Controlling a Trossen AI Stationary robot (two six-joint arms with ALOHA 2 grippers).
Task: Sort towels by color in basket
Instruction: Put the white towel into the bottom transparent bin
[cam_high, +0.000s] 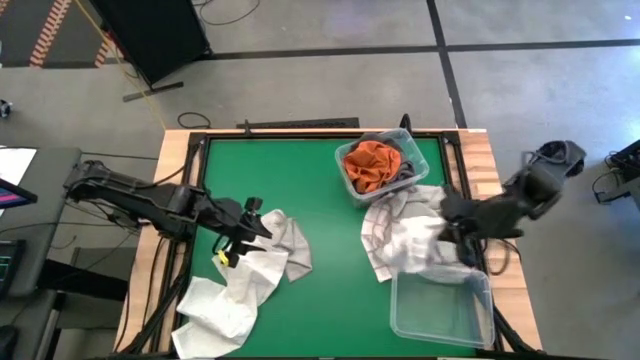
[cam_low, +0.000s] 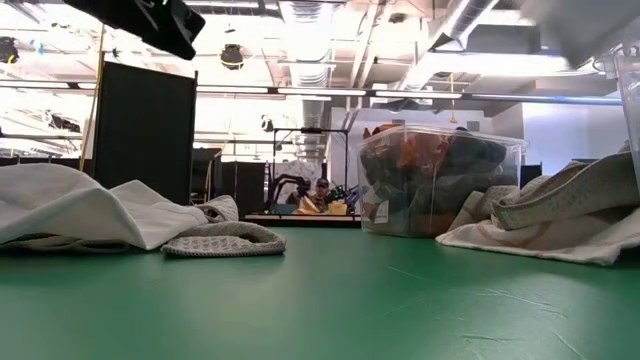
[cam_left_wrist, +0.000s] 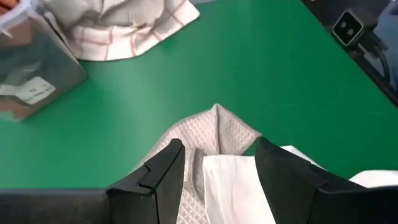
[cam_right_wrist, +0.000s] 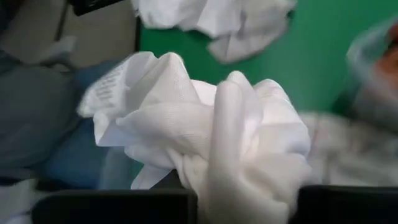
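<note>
We judge the sorting about half done: one bin (cam_high: 352, 178) holds orange and dark towels. Our right tool (cam_right_wrist: 249, 198), clamped on a white towel (cam_right_wrist: 205, 124), hangs near the empty bin (cam_high: 445, 318). Our left tool (cam_left_wrist: 214, 180), fingers apart, hovers over more white towels (cam_high: 245, 285) on the table (cam_high: 300, 190).

My work surface is a green-topped table (cam_high: 300, 180) with pale wooden side rails. On it lie a heap of white and light grey waffle-weave towels (cam_high: 245, 285), a red-gridded white towel (cam_high: 385, 225), and two clear plastic bins (cam_high: 375, 165), one empty (cam_high: 440, 310).
</note>
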